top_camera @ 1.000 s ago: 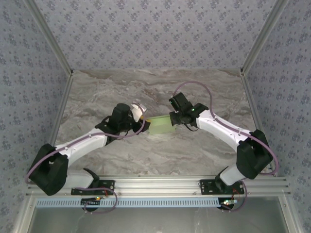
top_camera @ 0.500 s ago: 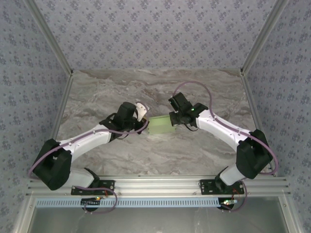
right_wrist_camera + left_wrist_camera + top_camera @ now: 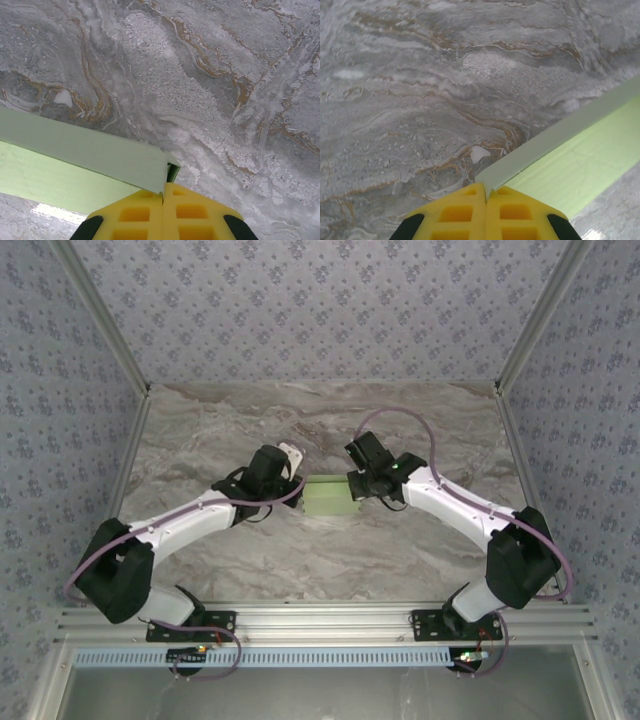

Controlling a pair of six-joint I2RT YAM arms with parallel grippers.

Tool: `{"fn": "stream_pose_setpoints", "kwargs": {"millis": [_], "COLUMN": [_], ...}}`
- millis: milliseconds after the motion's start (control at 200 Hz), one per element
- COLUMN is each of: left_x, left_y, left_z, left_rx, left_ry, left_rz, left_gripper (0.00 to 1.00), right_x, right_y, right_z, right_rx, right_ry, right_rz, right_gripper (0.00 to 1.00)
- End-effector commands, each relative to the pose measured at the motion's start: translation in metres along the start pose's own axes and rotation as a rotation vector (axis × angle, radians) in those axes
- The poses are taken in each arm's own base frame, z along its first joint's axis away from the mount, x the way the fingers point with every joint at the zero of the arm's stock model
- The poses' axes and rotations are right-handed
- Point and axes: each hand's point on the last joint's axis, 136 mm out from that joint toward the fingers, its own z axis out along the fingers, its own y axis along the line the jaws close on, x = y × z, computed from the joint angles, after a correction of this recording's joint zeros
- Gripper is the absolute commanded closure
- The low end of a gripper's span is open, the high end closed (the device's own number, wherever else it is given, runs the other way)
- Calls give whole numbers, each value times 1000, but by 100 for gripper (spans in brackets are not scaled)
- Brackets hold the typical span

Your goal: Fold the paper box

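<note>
A: Left tool [image 3: 486,192]: how does it stand?
B: Its yellow fingers [image 3: 455,212] are pressed together, nipping the left end of the paper box [image 3: 328,497].
A: And the right tool [image 3: 163,192]?
B: Closed likewise, pinching a corner at the box's right end.
A: Where does the box lie?
B: Between the two tools, spanning from one to the other, over the middle of the marbled worktop [image 3: 330,560].

The paper box [image 3: 328,497] is a small pale-green card thing, partly folded and rectangular, sitting about mid-surface [image 3: 300,550] with its long side running left to right. Up close, a paler grey-green strip runs along one long edge, next to a brighter green panel with faint creases.
</note>
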Motion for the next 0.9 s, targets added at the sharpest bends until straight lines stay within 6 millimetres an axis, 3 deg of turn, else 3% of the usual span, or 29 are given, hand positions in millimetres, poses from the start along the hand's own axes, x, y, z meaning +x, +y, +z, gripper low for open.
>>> {"fn": "stream_pose_setpoints", "kwargs": {"millis": [0, 535, 894], "left_x": [-20, -17, -15], "left_y": [5, -3, -3], "left_z": [0, 2, 2], "left_rx": [-65, -117, -142], "left_ry": [-59, -90, -40], "left_rz": [-191, -316, -240], "left_gripper": [100, 100, 100], "right_x": [11, 15, 23], "right_y": [2, 5, 2], "right_z": [5, 11, 15], "right_rx": [10, 11, 25], "right_ry": [44, 51, 68], "right_rz": [10, 18, 14], "right_gripper": [95, 95, 95]}}
